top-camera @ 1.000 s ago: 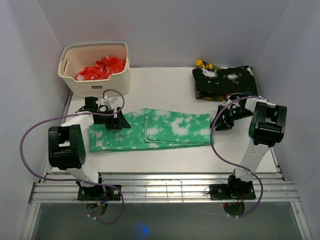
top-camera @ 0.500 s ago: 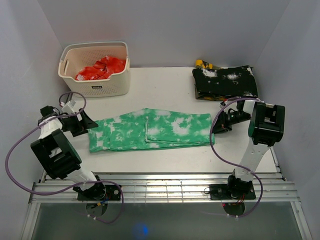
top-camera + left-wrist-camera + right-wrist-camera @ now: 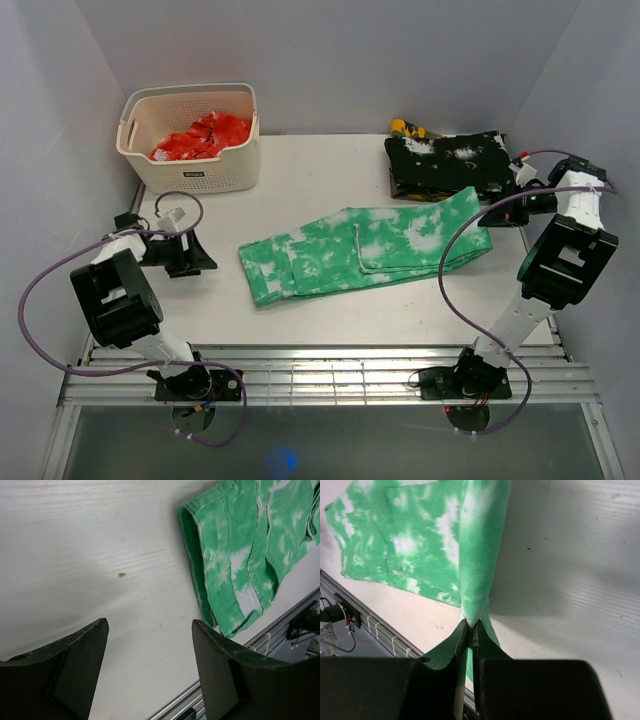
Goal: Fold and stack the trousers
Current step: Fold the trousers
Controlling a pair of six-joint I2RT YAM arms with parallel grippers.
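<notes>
The trousers [image 3: 365, 250] are green with white blotches and lie folded lengthwise across the middle of the table, slanting up to the right. My right gripper [image 3: 497, 212] is shut on their right end, just in front of the black stack. In the right wrist view the gripper [image 3: 470, 625] pinches a ridge of the trousers [image 3: 420, 540], lifted off the table. My left gripper [image 3: 200, 258] stands open to the left of the trousers, apart from them. In the left wrist view only bare table lies between its fingers [image 3: 80, 660], with the trousers [image 3: 235, 555] at the upper right.
A black white-speckled folded garment [image 3: 450, 165] lies at the back right, with a yellow object [image 3: 408, 128] behind it. A cream basket [image 3: 190, 170] holding red cloth [image 3: 205, 135] stands at the back left. Metal rails [image 3: 320, 370] run along the table's near edge.
My left gripper let go of the trousers' left part and drew back to the left. My right gripper shut on the right end and pulled the trousers right and back, toward the black garment.
</notes>
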